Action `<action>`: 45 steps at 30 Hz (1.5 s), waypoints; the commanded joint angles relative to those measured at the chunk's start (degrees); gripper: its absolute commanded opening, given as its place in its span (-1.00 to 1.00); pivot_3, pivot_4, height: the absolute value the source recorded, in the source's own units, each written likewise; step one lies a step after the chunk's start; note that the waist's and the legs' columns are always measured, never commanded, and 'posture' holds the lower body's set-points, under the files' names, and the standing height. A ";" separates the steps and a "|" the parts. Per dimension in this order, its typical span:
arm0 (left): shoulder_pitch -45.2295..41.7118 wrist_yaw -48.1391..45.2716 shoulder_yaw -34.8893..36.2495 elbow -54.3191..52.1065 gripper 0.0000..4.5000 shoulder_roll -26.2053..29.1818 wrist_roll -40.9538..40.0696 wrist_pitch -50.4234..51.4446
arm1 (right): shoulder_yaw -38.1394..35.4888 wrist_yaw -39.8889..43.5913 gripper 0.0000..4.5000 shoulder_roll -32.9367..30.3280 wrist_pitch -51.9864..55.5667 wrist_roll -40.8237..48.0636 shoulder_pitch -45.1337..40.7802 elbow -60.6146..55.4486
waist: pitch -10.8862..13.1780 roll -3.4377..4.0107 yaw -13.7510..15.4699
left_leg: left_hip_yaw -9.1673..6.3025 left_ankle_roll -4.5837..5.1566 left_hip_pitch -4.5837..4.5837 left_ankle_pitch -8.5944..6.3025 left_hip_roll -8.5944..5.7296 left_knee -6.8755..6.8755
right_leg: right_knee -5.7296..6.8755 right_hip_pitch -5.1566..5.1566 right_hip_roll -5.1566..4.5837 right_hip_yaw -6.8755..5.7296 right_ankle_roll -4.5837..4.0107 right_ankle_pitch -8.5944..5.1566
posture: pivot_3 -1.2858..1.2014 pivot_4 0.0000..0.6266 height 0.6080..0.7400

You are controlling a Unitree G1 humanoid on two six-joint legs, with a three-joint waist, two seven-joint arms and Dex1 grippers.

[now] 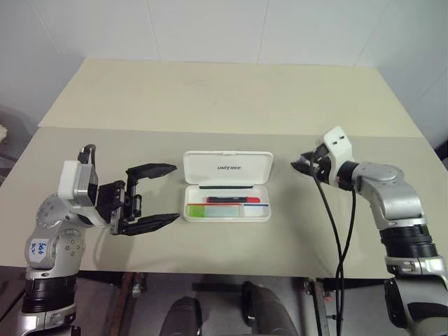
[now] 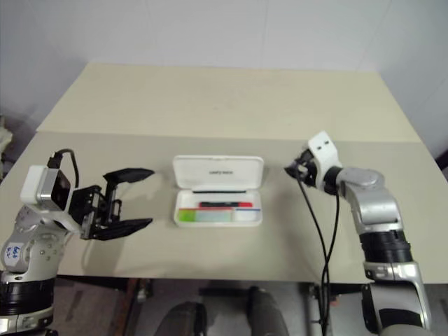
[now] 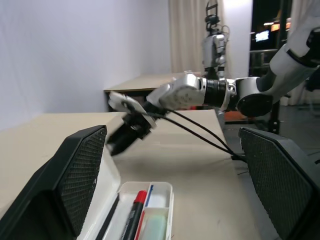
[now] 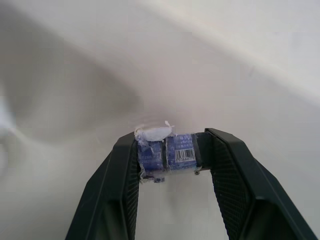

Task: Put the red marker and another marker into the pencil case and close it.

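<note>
Pencil case is lying open at mid-desk, lid standing back. Red marker and green marker are both sitting inside the tray, but loading is not done yet; closing the lid has to wait. Left end effector is hovering just beside the case's left end, fingers spread wide, holding nothing. Right end effector is hanging off the case's right side, apart from it, fingers narrowed onto a small blue-wrapped object.
</note>
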 commanded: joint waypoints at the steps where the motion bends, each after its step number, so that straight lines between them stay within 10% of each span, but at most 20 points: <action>1: -1.28 -0.92 -0.09 0.36 1.00 -0.39 -0.10 -0.93 | -3.56 -4.01 -0.25 0.65 7.17 3.67 2.57 -13.28 | 0.00 0.00 0.02 | -0.04 -0.01 0.00 -0.01 0.02 0.00 | 0.00 0.00 0.02 -0.04 -0.04 -0.02 | 0.03 -0.52 1.00; 13: -6.00 -4.23 -3.88 4.89 1.00 -2.48 0.07 -0.13 | -6.05 -13.60 -0.25 8.06 34.31 23.73 13.30 -48.41 | 0.00 -0.01 -0.01 | -0.09 -0.01 -0.02 0.00 0.04 0.06 | -0.06 0.03 -0.07 -0.02 -0.37 -0.22 | 0.03 -0.52 1.00; 23: -7.17 -6.53 -4.99 5.56 1.00 -2.18 0.01 1.49 | 0.48 -29.06 -0.25 14.77 53.96 20.62 6.84 -51.61 | 0.00 0.00 -0.03 | -0.19 -0.01 -0.03 0.00 0.01 0.01 | -0.04 0.01 -0.03 -0.11 -0.42 -0.25 | 0.03 -0.52 1.00; 45: -7.33 -6.36 -4.59 3.45 1.00 -1.93 -0.51 4.12 | 11.00 -47.23 -0.25 15.52 54.27 26.66 3.94 -45.85 | 0.00 0.00 -0.06 | -0.46 0.00 -0.44 0.01 -0.02 0.05 | -0.17 -0.13 -0.04 -0.37 -0.34 -0.20 | 0.03 -0.52 1.00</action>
